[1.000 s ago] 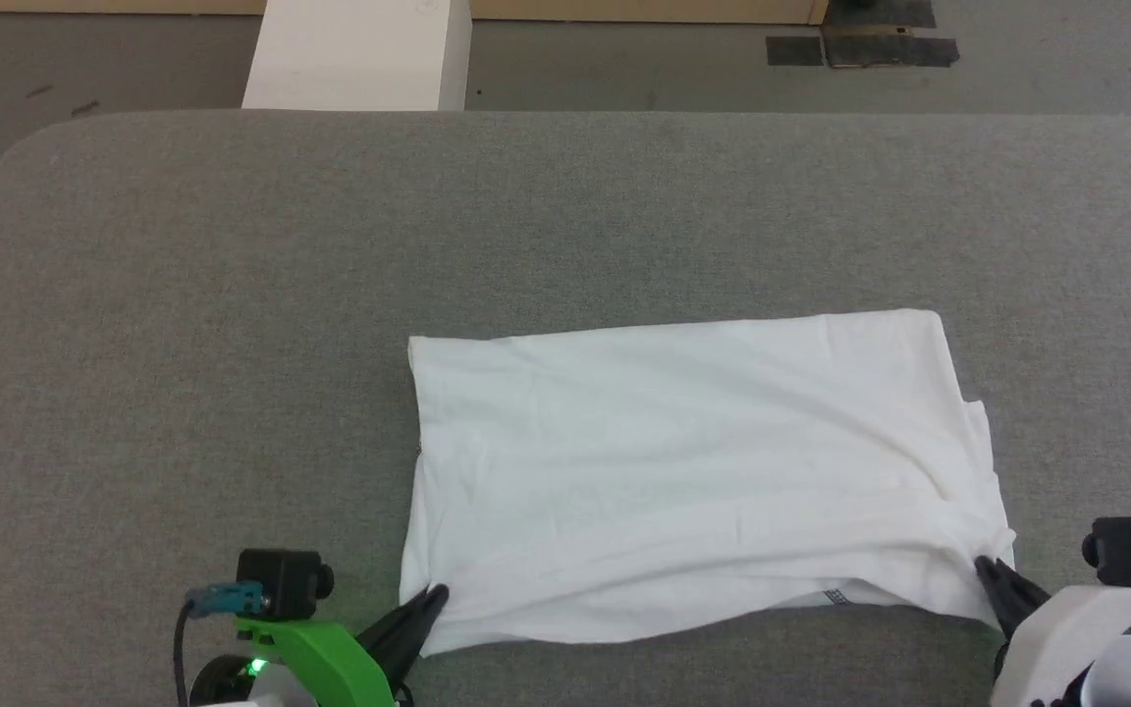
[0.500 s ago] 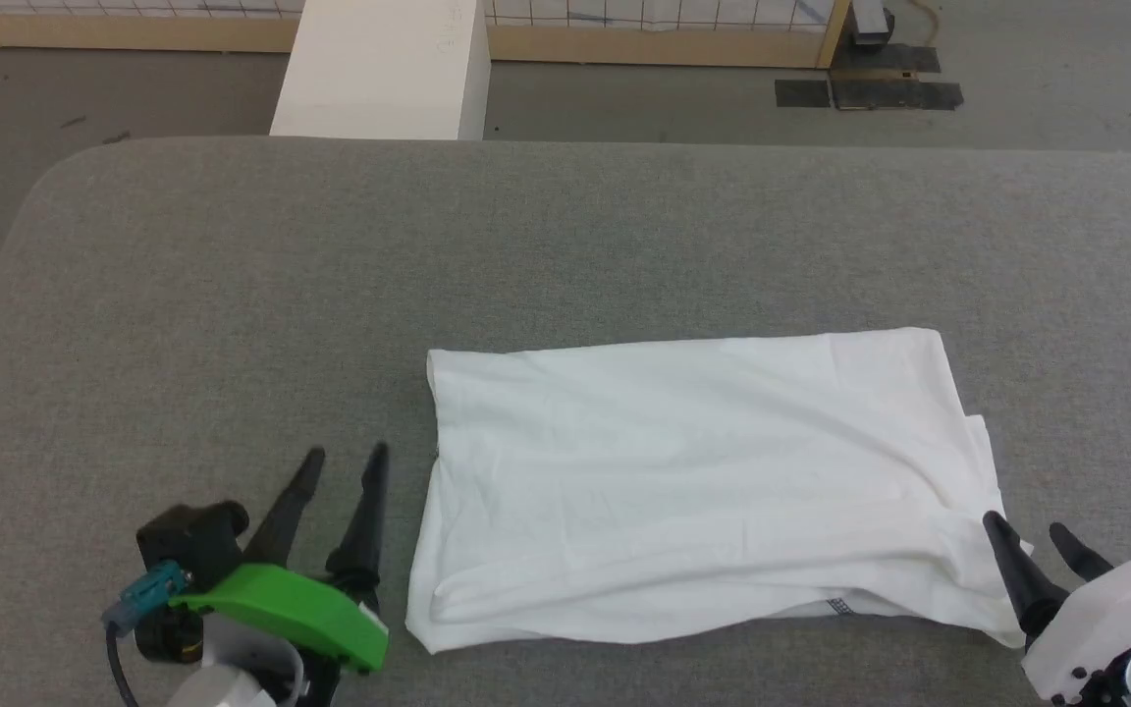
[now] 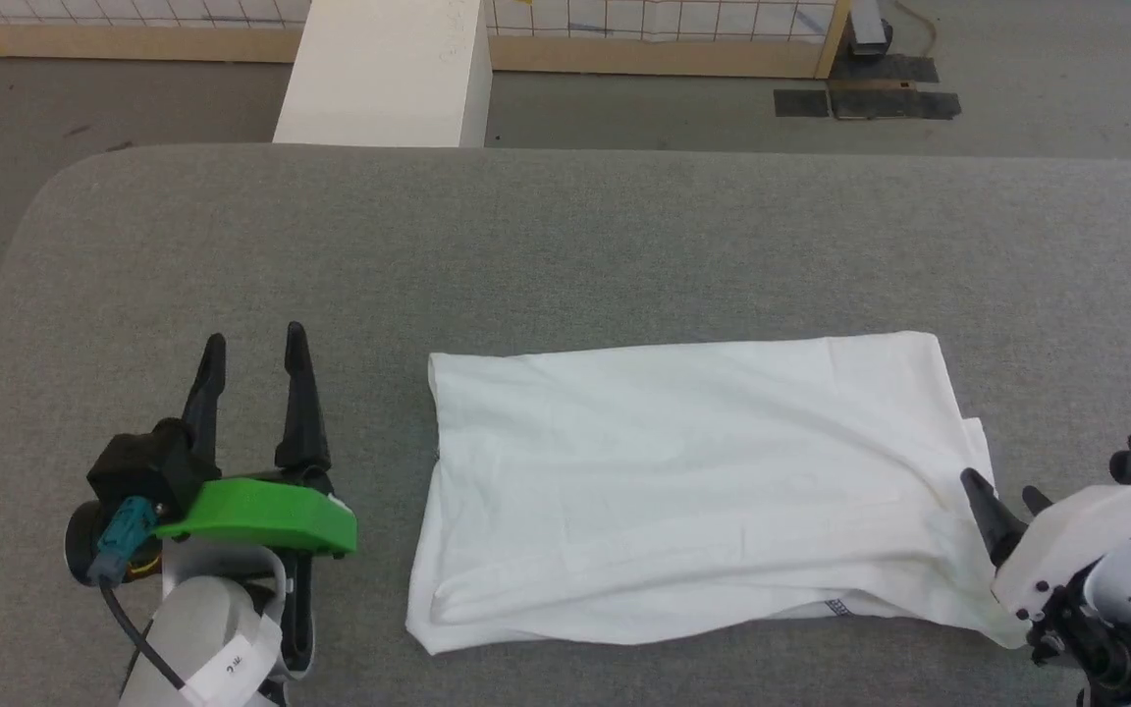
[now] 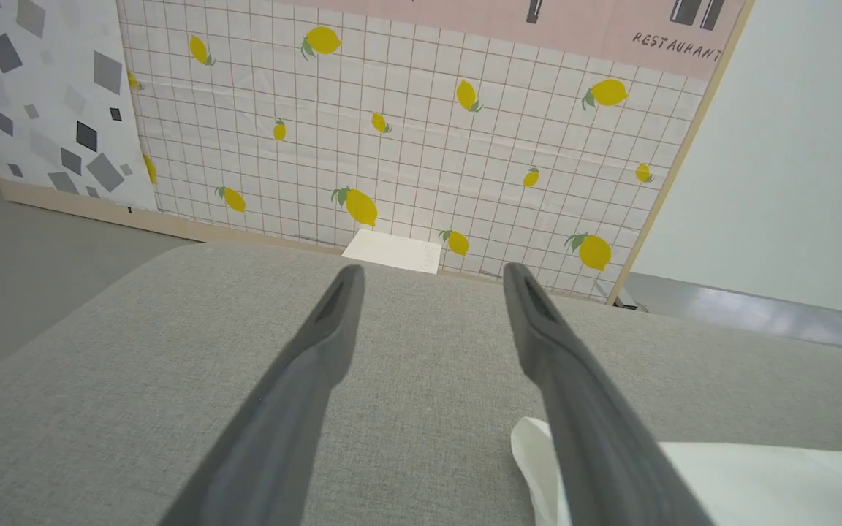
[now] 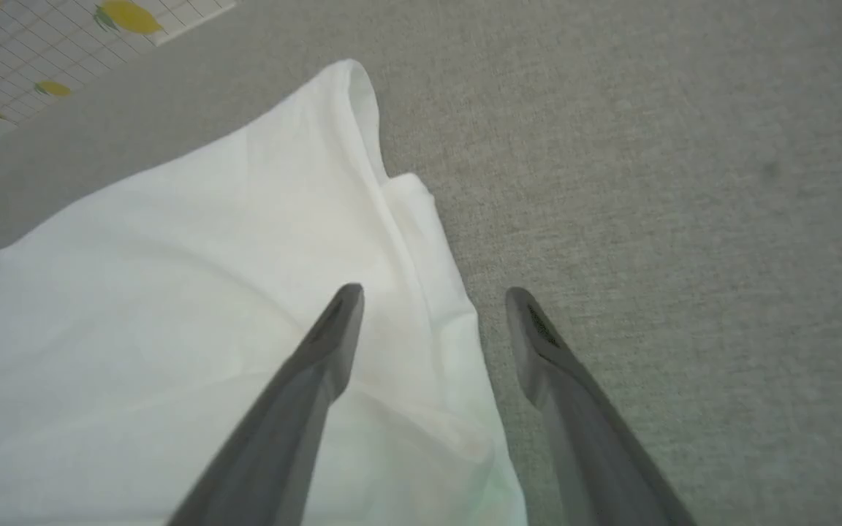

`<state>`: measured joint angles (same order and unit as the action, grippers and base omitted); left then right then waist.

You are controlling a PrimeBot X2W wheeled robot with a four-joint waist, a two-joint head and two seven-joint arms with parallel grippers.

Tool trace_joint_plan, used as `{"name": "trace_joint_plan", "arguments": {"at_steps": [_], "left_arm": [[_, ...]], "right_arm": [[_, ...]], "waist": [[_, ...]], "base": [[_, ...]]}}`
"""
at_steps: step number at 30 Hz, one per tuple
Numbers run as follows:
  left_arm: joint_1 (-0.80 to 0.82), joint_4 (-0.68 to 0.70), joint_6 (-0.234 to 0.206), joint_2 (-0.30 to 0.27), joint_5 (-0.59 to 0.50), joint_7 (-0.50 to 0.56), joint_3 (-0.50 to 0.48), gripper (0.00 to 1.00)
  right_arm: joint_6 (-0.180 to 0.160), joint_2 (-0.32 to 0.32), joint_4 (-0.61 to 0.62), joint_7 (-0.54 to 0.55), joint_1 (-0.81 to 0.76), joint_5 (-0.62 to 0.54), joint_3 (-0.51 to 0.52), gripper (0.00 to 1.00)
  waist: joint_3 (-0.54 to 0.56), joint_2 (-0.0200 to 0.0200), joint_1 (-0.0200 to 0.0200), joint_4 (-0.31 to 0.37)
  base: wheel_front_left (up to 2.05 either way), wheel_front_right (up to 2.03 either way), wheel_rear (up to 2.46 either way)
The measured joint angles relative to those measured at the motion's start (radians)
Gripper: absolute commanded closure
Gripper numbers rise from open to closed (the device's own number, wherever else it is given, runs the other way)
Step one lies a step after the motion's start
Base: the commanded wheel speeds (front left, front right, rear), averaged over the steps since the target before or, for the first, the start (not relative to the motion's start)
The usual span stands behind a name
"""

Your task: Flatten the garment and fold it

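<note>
The garment (image 3: 693, 491) lies on the table (image 3: 565, 245) as a folded rectangle, lightly wrinkled. Left gripper (image 3: 255, 334): spread, beside the cloth. Right gripper (image 3: 999, 483): spread, straddling the right edge, holding nothing. Assessment: folding largely done; smoothing or another fold may remain.

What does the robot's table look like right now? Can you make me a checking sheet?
Surface: grey fabric-covered table, rounded far-left corner.
Job's things: white garment lies folded in a rough rectangle, lightly wrinkled, with a layer poking out at its right edge.
Clutter: nothing seen.
Grippers: left gripper open over bare table, apart from the garment; right gripper open at the garment's near right corner, astride its edge.
Cables: dark cable at the left wrist.
Surroundings: white box behind the table; lemon-patterned wall; dark tape patches on the floor.
</note>
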<state>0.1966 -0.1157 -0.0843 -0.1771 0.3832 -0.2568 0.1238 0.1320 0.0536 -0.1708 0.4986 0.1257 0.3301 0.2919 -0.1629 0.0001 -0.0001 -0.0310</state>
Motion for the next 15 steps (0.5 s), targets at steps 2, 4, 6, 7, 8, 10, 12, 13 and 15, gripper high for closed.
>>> {"name": "trace_joint_plan", "arguments": {"at_steps": [2,4,6,7,8,10,12,13,15], "left_arm": [[0.001,-0.003,0.002,0.016,-0.047,0.000,-0.024,0.00],[0.001,-0.004,0.007,0.032,-0.090,0.000,-0.040,0.00],[0.003,-0.006,0.020,0.043,-0.118,0.000,-0.053,0.00],[0.003,-0.008,0.027,0.048,-0.128,0.000,-0.057,0.00],[0.003,-0.010,0.034,0.052,-0.136,0.000,-0.061,0.00],[0.003,-0.014,0.055,0.059,-0.161,0.000,-0.071,0.00],[0.003,-0.019,0.070,0.063,-0.174,0.000,-0.078,0.00],[0.003,-0.021,0.078,0.066,-0.177,0.000,-0.082,0.00],[0.003,-0.024,0.091,0.074,-0.182,0.000,-0.088,0.00]], "right_arm": [[0.000,0.000,-0.052,0.016,0.033,-0.008,-0.003,0.00],[0.000,-0.001,-0.109,0.037,0.067,-0.024,-0.006,0.00],[0.000,0.000,-0.153,0.065,0.091,-0.027,-0.010,0.00],[0.000,0.001,-0.172,0.080,0.106,-0.026,-0.010,0.00],[0.000,0.002,-0.185,0.094,0.118,-0.026,-0.013,0.00],[0.000,0.009,-0.214,0.132,0.144,-0.019,-0.018,0.00],[0.000,0.018,-0.230,0.163,0.160,-0.007,-0.024,0.00],[0.000,0.019,-0.238,0.181,0.164,0.000,-0.030,0.00],[0.000,0.028,-0.246,0.213,0.169,0.028,-0.037,0.29]], "waist": [[-0.003,0.0000,0.0000,0.002],[-0.006,0.0000,0.0000,0.003],[-0.008,0.0000,0.0000,0.003],[-0.009,0.0000,0.0000,0.002],[-0.010,0.0000,0.0000,0.002],[-0.012,0.0000,0.0000,0.000],[-0.013,-0.0001,0.0000,-0.002],[-0.013,-0.0001,0.0000,-0.003],[-0.012,0.0000,0.0000,-0.006]], "base": [[0.00,0.00,0.00],[0.00,0.00,0.00],[0.00,0.00,0.00],[0.00,0.00,0.00],[0.00,0.00,0.00],[0.00,0.00,0.00],[0.00,0.00,0.00],[0.00,0.00,0.00],[0.00,0.00,0.00]]}}
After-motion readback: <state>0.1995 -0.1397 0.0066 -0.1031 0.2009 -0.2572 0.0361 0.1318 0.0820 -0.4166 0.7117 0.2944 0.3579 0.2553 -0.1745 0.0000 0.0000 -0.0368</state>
